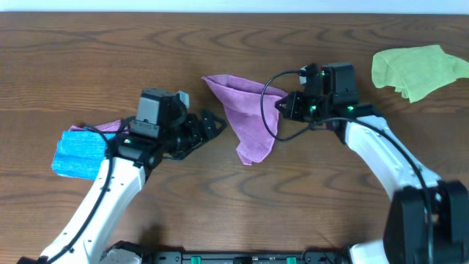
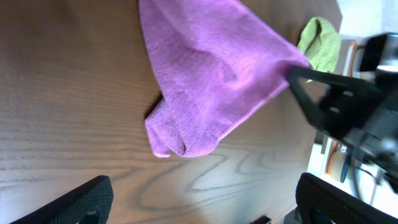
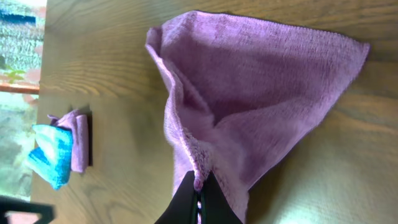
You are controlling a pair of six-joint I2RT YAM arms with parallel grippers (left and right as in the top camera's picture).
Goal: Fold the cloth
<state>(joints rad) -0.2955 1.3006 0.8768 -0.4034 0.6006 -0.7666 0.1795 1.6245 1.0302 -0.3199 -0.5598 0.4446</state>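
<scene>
Seeing purple cloth [image 1: 245, 117] lying mid-table on the wood table [image 1: 220, 213], bunched into a rough triangle: wide end toward far edge, narrow tail pointing back toward the arms' bases. Not lying flat; creasing and folding over itself along the middle.

Pinching cloth's right-hand corner w/ R gripper [image 1: 282, 105], fingers [image 3: 186, 202] pressed tight together on a fold of fabric. Pulling that corner up a bit off the wood, judging by L wrist view.

Holding L gripper [image 1: 212, 125] just left of the cloth, fingers [image 2: 81, 199] spread wide apart, gripping nothing, not touching fabric.

Noting blue cloth [image 1: 79, 154], folded, sitting at table's left beside L arm, w/ a second small purple folded piece [image 1: 110, 126] touching its far side. Noting lime-green cloth [image 1: 414, 67], crumpled, lying near far right corner, well apart from everything else.
</scene>
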